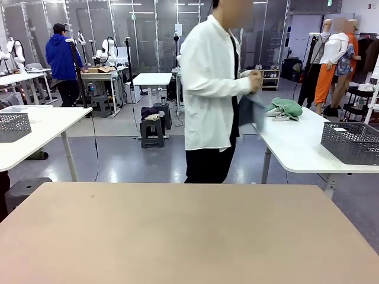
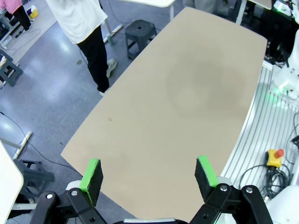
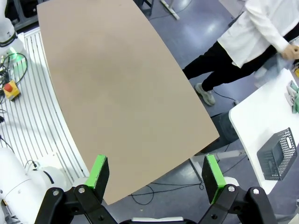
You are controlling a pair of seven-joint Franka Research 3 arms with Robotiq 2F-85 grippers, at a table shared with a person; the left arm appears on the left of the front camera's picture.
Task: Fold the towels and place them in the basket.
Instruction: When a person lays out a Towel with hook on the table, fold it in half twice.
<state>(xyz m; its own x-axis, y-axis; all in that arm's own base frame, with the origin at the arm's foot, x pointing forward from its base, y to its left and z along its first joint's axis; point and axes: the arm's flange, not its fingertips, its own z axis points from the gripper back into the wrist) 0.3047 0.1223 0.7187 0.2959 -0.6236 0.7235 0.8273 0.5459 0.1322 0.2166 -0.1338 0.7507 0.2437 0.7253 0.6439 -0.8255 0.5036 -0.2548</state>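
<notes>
Fingers (image 2: pixel 92 179) of the left gripper (image 2: pixel 149 177) stand wide apart with nothing between them, above the tan table (image 2: pixel 187 93). The right gripper (image 3: pixel 156 176) is likewise spread and grips nothing, over the table's edge. A person (image 1: pixel 210 89) in a white shirt stands past the table's far edge, turned toward a white side table (image 1: pixel 296 148), both hands on a blue-grey towel (image 1: pixel 247 111). Green cloths (image 1: pixel 285 108) lie just beside the towel. The dark grey mesh basket (image 1: pixel 352 142) sits on that side table, well apart from both grippers.
</notes>
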